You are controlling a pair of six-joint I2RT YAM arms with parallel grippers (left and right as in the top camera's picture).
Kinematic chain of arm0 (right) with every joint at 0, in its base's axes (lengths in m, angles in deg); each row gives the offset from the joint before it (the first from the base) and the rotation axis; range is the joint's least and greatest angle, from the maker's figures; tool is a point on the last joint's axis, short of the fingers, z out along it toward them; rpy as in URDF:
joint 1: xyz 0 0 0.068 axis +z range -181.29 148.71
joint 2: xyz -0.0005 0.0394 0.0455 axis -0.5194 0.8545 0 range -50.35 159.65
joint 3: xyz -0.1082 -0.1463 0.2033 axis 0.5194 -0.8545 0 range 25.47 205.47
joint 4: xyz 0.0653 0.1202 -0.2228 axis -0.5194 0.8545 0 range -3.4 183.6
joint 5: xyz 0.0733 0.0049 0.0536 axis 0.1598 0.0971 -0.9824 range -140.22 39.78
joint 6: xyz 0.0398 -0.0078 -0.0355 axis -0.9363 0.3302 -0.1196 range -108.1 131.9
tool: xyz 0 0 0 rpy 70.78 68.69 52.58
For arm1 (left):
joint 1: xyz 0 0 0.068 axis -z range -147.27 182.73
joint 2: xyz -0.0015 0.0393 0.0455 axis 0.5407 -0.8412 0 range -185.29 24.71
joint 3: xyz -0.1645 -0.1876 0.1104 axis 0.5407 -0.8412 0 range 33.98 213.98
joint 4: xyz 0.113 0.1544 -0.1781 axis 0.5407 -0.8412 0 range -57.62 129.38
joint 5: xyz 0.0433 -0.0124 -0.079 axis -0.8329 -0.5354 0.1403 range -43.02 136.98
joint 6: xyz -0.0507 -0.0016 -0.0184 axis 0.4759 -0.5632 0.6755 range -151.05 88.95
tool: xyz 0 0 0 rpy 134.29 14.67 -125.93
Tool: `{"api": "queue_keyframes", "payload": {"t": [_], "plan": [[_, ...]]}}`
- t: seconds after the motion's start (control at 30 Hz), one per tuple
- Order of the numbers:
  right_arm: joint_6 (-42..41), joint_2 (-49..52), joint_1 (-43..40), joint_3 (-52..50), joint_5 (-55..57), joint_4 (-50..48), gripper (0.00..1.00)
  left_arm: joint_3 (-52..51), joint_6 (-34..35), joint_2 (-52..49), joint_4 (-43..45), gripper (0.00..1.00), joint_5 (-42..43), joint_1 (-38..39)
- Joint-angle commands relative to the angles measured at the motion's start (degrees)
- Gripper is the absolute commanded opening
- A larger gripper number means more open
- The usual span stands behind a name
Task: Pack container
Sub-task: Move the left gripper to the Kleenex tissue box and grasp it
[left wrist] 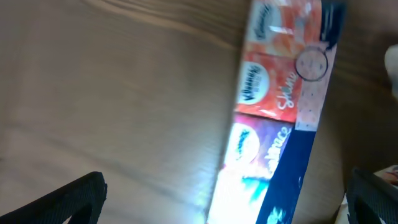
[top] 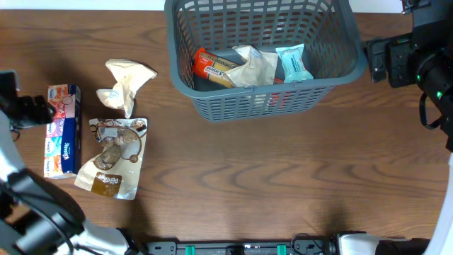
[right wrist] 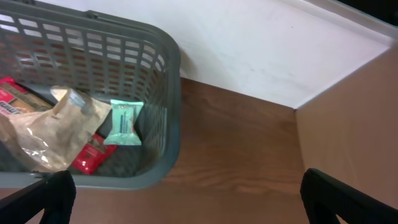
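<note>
The basket point(top: 233, 106) sits at the table's 12 o'clock, its far rim cut off. Inside, a beige bag point(top: 256, 67) half hides a red packet point(right wrist: 87, 155). At 9 o'clock the left gripper point(left wrist: 227, 196), fingers apart, hovers over a blurred tissue pack point(left wrist: 280, 93). The right gripper point(right wrist: 193, 199), at 2 o'clock, is spread wide and empty.

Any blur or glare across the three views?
Left wrist: motion-blurred, tissue pack smeared, bright glare on the table beside it. Overhead: sharp except the motion-blurred left arm, evenly lit. Right wrist: fairly sharp, no glare, container interior shaded.
</note>
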Motion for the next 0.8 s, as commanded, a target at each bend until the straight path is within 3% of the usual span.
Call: {"api": "queue_keyframes", "payload": {"t": [0.0,0.37,0.77], "plan": [[0.87,0.15,-0.42,-0.15,1.31,0.11,0.99,-0.24,-4.15,-3.61,0.04,0.98,6.27,-0.13],[-0.66,0.20,-0.42,-0.15,1.31,-3.26,0.99,-0.24,-5.66,-12.61,0.79,1.00,10.03,-0.13],[-2.12,0.20,-0.42,-0.15,1.31,-3.13,0.99,-0.24,-5.62,-18.88,0.94,0.85,9.99,-0.15]]}}
